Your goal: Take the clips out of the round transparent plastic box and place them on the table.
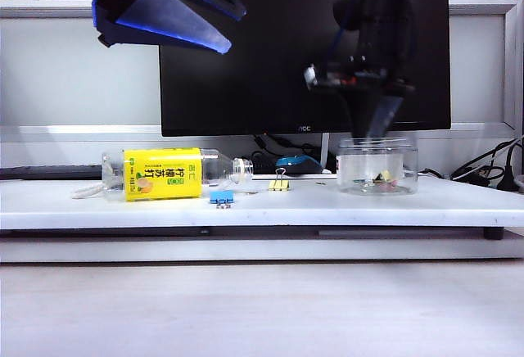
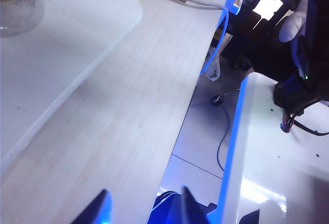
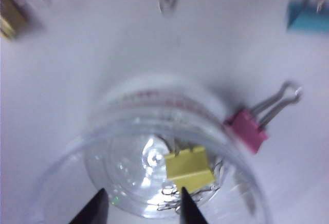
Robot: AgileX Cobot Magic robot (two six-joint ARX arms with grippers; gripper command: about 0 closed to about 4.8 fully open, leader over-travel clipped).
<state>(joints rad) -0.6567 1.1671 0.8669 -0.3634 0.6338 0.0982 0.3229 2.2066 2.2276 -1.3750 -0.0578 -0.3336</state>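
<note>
White tabletop (image 1: 458, 201) fills the scene from side to side, with a dark monitor (image 1: 303, 54) behind it. On its right part stands the round transparent plastic box (image 1: 377, 169), open at the top. Inside, on the floor of the box, lies a pale-yellow clip (image 3: 189, 168) amid a tangle of thin silver wire handles; how many clips are under there cannot be told. A pink clip (image 3: 247, 129) shows beside it, but whether it sits inside the wall or just outside is unclear through the blur.

These clips look light, stiff and small, with slick painted bodies and springy wire loops. Pinching the yellow body across its flat sides is probably surest; the wires would likely slip or twist. The clear box is light too and could skid or tip if a finger catches its rim.

The right gripper (image 3: 141, 206) hangs directly above the box mouth, fingers pointing down and spread apart, holding nothing; the yellow clip lies just below and a little to one side of the gap. The left gripper (image 2: 141, 208) is raised high at the left, off the table, jaws apart and empty.

Further left on the table rest another yellow clip (image 1: 279, 184), a blue binder clip (image 1: 221, 197) and a bottle with a yellow label (image 1: 168, 174) lying on its side.
</note>
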